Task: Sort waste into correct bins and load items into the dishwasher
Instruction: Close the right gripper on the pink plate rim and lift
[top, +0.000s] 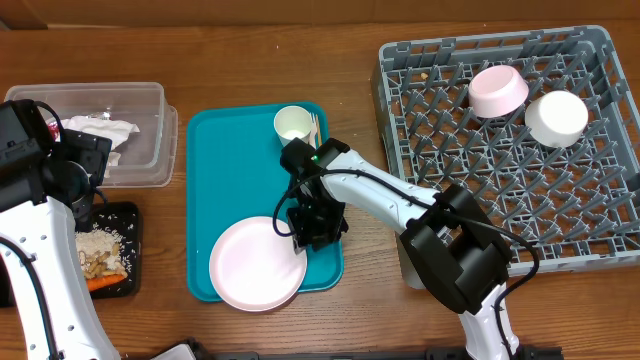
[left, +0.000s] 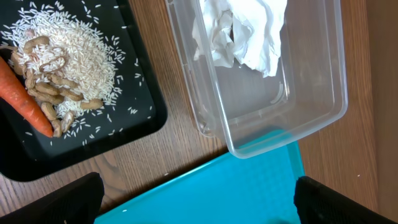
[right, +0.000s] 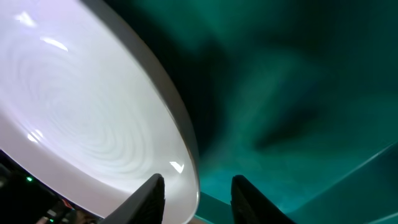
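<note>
At table's right, grey dish rack (top: 600, 200) holds two bowls (top: 498, 90). Teal tray (top: 225, 150) carries pink plate (top: 250, 270). Right gripper (right: 198, 182) spread, straddling plate rim. Left gripper (left: 198, 183) spread, empty, near clear tub (left: 311, 106).

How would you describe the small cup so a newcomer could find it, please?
Start at the teal tray mid-table. In its top right corner, seen from overhead, stands a small white cup. Unlike the wide flat plate there, it is deep.
</note>
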